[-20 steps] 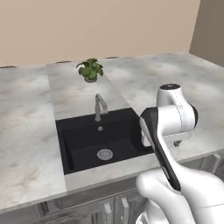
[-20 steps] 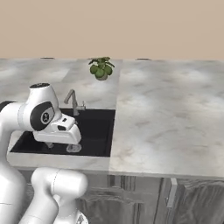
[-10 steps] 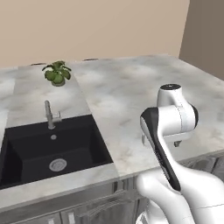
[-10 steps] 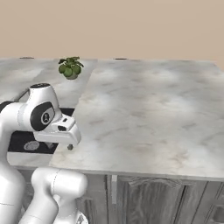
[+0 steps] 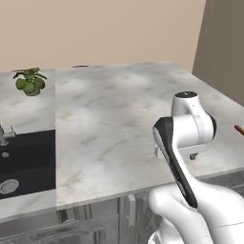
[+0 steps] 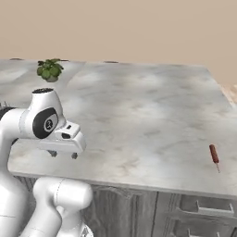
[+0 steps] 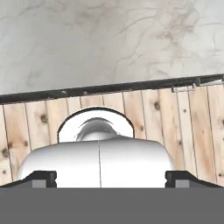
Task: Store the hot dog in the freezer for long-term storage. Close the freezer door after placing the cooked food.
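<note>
We face the broad grey-veined marble tabletop (image 6: 139, 106). Our white two-finger gripper (image 6: 64, 154) hangs at its front edge, jaws wide and empty. The slim red-orange hot dog (image 6: 214, 154) lies near its right end, unpicked; freezing remains.

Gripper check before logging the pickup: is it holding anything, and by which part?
Nothing is held. The gripper is open and empty; the hot dog lies apart on the counter.

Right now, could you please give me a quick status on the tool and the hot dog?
Tool open, empty, hanging at the counter's front edge. Hot dog lying on the marble counter, far off to the right, untouched. Nothing between them.
</note>
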